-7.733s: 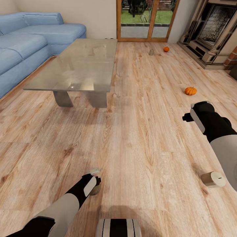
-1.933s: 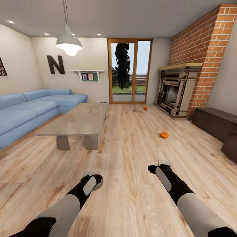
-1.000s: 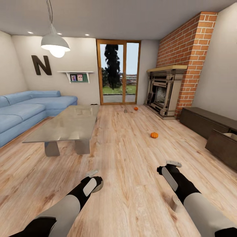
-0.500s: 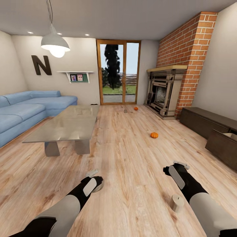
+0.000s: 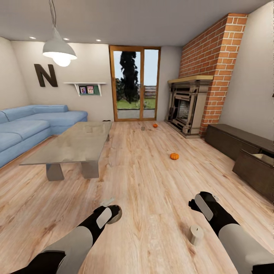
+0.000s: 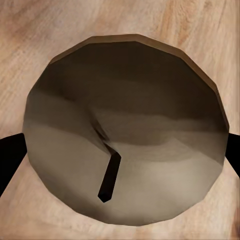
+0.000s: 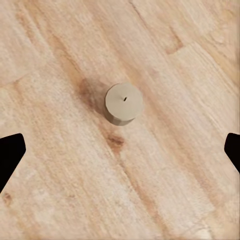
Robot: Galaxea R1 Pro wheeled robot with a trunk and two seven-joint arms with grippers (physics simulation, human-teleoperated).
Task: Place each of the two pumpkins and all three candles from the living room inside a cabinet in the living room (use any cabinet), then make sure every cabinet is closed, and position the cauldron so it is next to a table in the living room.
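My left gripper (image 5: 110, 209) is shut on a grey candle (image 6: 125, 130), held low over the floor; the left wrist view has dark fingertips (image 6: 7, 160) at both sides of it. A second candle (image 5: 195, 234) stands upright on the floor beside my right forearm, and the open right gripper (image 5: 207, 198) hangs above it, the candle (image 7: 123, 103) centred between its wide-spread fingers. A third candle (image 5: 143, 128) and one pumpkin (image 5: 155, 125) lie near the glass door. The other pumpkin (image 5: 174, 156) sits mid-floor. The cabinet (image 5: 232, 139) lines the right wall, with one drawer (image 5: 255, 169) pulled out. The cauldron is out of view.
The glossy grey table (image 5: 68, 146) stands at the left with the blue sofa (image 5: 23, 129) behind it. A fireplace (image 5: 186, 110) and brick chimney (image 5: 213, 72) fill the far right corner. Wood-plank floor stretches ahead between table and cabinet.
The head has lifted from the floor to the whole room and turned slightly right. My right arm has drawn back over the floor candle. The left gripper still holds its candle.
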